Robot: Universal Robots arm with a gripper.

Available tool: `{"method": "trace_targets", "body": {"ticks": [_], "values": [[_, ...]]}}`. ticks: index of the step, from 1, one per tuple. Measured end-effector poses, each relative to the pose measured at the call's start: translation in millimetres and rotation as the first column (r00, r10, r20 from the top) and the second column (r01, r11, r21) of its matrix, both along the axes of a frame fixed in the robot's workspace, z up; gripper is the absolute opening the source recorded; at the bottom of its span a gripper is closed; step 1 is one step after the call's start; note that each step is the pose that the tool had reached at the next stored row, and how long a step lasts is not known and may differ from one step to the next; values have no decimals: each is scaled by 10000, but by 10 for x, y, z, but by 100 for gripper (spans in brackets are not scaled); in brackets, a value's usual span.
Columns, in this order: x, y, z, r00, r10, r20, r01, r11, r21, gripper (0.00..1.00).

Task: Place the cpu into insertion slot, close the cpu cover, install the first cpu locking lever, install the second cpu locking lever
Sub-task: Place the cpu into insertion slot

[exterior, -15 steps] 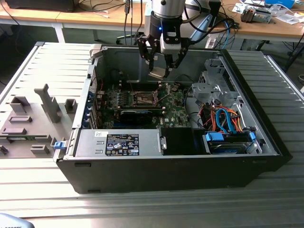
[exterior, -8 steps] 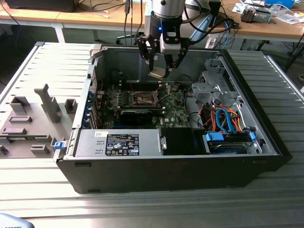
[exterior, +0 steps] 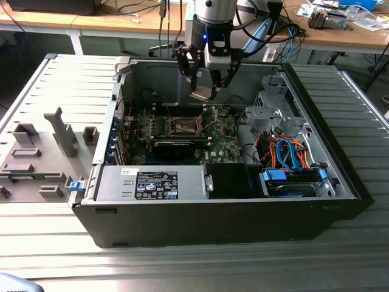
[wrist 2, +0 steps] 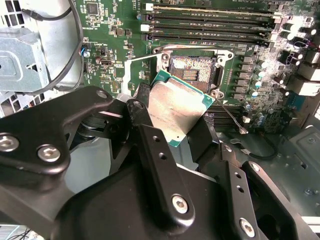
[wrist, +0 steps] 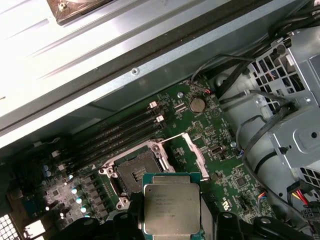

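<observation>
**Gripper [exterior: 205,91] with cpu [exterior: 202,94], above open insertion slot [exterior: 184,126]**

Exterior view: hanging inside the computer case [exterior: 158,79], fingers closed on the tilted cpu, clear of the board [exterior: 226,143].
Second wrist view: cpu [wrist 2: 177,110] pinched by its edges, insertion slot [wrist 2: 192,75] bare beyond.
First wrist view: cpu cover [wrist: 199,159] standing open beside the insertion slot [wrist: 134,172].

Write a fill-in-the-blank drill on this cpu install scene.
The pincer holds the cpu ___ the slot, not in it.
The slot is ___.
The cover is ___.
Missing words: above; empty; open.
</observation>
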State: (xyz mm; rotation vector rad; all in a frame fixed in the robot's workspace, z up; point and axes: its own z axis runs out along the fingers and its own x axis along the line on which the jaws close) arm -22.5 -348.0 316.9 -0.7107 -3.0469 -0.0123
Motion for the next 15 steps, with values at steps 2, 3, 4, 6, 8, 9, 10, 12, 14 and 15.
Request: {"method": "trace_targets", "body": {"ticks": [2,3,4,6,8,9,10,12,14,15], "values": [[0,0,-1,10000,-18,1,18,10000,0,55],[0,0,-1,10000,-27,0,27,10000,0,55],[0,0,-1,10000,-33,0,33,10000,0,55],[0,0,-1,10000,-54,0,54,10000,0,55],[0,0,-2,10000,-67,1,67,10000,0,55],[0,0,-2,10000,-72,0,72,10000,0,55],[0,0,-2,10000,-81,0,81,10000,0,55],[0,0,-2,10000,-97,0,97,10000,0,55],[0,0,-3,9999,-109,0,109,9999,0,55],[0,0,-3,9999,-118,0,118,9999,0,55]]}}
